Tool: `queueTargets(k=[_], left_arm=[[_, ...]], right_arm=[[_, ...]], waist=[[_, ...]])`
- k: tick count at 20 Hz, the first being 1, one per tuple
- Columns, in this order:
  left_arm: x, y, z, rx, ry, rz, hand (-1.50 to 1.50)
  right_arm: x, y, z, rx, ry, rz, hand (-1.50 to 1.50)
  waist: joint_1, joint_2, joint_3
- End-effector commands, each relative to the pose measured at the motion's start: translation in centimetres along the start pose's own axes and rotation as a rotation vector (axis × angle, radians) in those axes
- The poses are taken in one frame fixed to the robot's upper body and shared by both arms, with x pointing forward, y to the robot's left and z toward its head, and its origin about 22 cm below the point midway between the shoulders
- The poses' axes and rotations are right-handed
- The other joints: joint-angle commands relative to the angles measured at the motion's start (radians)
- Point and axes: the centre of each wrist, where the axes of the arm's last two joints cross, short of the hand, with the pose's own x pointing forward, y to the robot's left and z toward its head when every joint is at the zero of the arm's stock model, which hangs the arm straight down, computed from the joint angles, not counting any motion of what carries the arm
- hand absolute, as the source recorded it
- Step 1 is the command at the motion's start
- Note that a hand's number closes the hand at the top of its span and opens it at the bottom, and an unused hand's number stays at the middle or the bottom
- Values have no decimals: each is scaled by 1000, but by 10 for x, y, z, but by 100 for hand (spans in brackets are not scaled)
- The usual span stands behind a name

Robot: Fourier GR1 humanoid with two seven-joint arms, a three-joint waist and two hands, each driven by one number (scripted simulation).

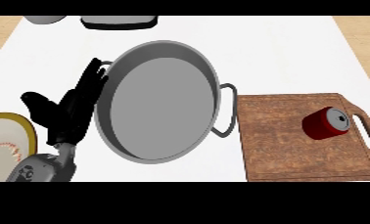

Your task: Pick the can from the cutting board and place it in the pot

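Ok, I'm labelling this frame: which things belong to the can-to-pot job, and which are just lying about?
Job: can, cutting board, pot, left hand.
Lying about: plate at left edge, grey bowl and dark tray at far edge.

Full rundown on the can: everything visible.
The can is red with a silver end that bears a small tab. It stands upright, silver end on top, on the brown wooden cutting board, close to its right edge. Only the board touches it; it looks undented and closed.

Left hand (66,113) resting, fingers straight
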Motion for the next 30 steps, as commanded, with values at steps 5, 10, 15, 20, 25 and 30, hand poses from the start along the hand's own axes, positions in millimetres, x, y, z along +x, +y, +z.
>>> queueTargets(k=[5,10,15,20,25,30], left_arm=[[5,5,-3,-10,-12,-12,0],[22,9,-15,-4,-8,4,0],[-5,-6,2,-11,-4,-2,0],[5,-9,-8,-7,-4,1,0],[9,-11,16,-5,-11,8,0],[6,-9,8,-18,4,19,0]], right_arm=[[25,-8,-14,141,174,38,-150],[11,12,-25,170,238,21,-150],[6,48,-42,231,301,88,-150],[1,68,-46,250,335,133,-150],[4,86,-50,198,331,97,-150],[19,75,-58,178,307,75,-150]], waist=[[11,2,0],[11,4,1],[14,4,1],[11,4,2],[14,2,2],[12,2,1]])
